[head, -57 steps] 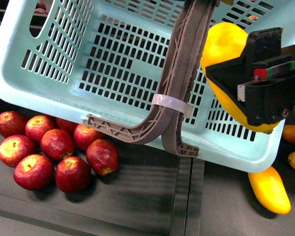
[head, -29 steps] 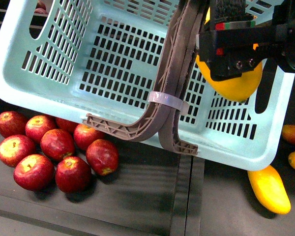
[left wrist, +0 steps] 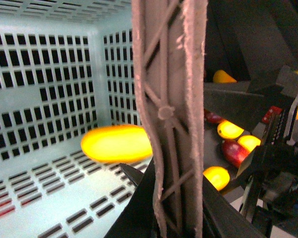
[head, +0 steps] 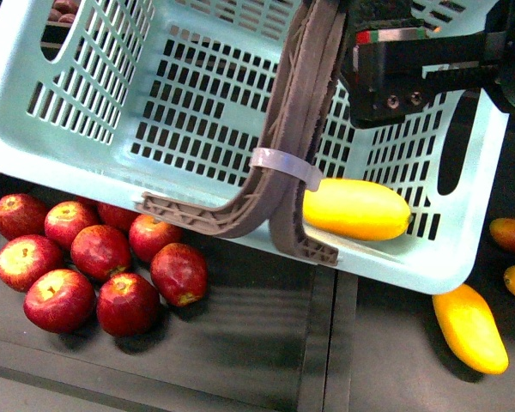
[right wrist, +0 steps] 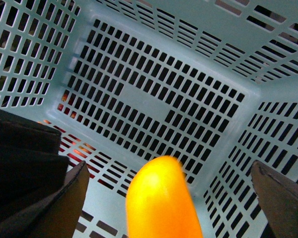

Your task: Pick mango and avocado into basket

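The mint-blue basket (head: 77, 172) hangs tilted above the shelf. My left gripper (left wrist: 171, 218) is shut on its brown-grey handles (head: 300, 120), seen only in the left wrist view. A bright yellow mango (head: 356, 209) lies loose on the basket floor (left wrist: 39, 188) near the front wall. It also shows as the blurred mango (left wrist: 116, 144) in the left wrist view. My right gripper (head: 412, 60) hovers over the basket's right side, open. The mango (right wrist: 154, 193) lies well below its spread fingers (right wrist: 64, 198), untouched. No avocado is in view.
Several red apples (head: 94, 266) lie in a pile on the dark shelf under the basket's left side. To the right of the basket lie another yellow mango (head: 469, 328) and a reddish fruit (head: 513, 234).
The right gripper carried the mango up and left over the basket, then opened. The mango dropped from its fingers onto the basket floor.
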